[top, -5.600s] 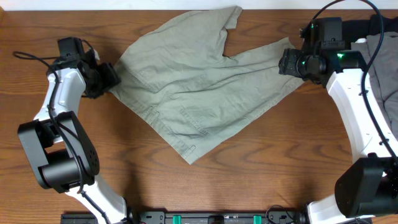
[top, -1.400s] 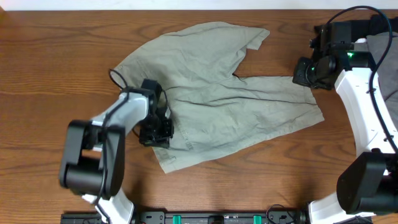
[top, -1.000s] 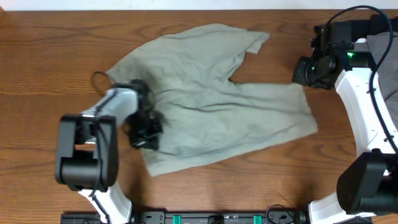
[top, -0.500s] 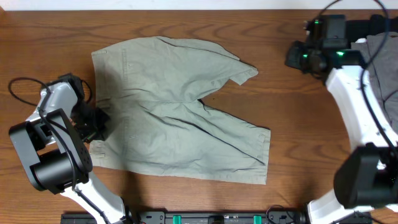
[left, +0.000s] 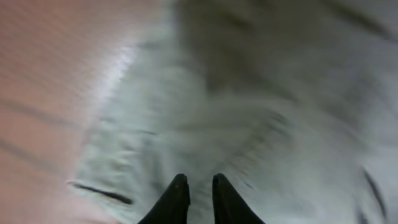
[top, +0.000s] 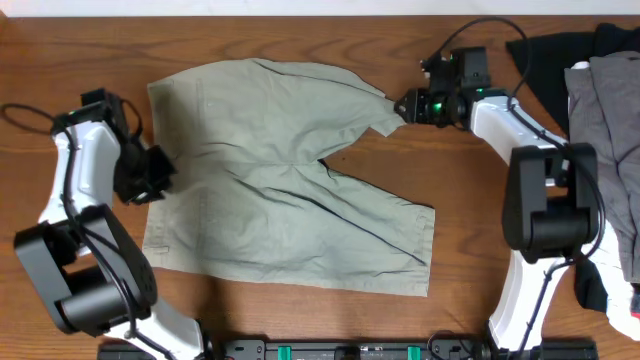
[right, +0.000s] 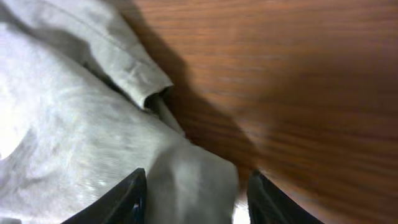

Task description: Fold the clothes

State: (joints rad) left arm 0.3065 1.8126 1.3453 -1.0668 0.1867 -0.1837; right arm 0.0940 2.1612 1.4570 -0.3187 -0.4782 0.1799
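The pale khaki-green shorts (top: 280, 190) lie spread flat on the wooden table, waistband at the left and both legs pointing right. My left gripper (top: 152, 178) sits at the waistband's left edge. In the left wrist view its fingertips (left: 180, 186) stand slightly apart over blurred cloth (left: 249, 93), pinching nothing. My right gripper (top: 400, 103) is at the hem corner of the upper leg. In the right wrist view the gripper (right: 196, 175) is partly open, with a fold of the hem (right: 193, 180) lying loose between its fingers.
A black garment (top: 545, 50) and a darker grey garment (top: 605, 110) are piled at the right edge, just behind my right arm. A black cable (top: 30, 85) loops near the left arm. Bare wood (right: 298, 74) lies right of the hem.
The shorts were dragged left and laid out flat. My left gripper moved out to the waistband's left edge and closed most of the way. My right gripper moved left to the upper leg's hem and partly closed.
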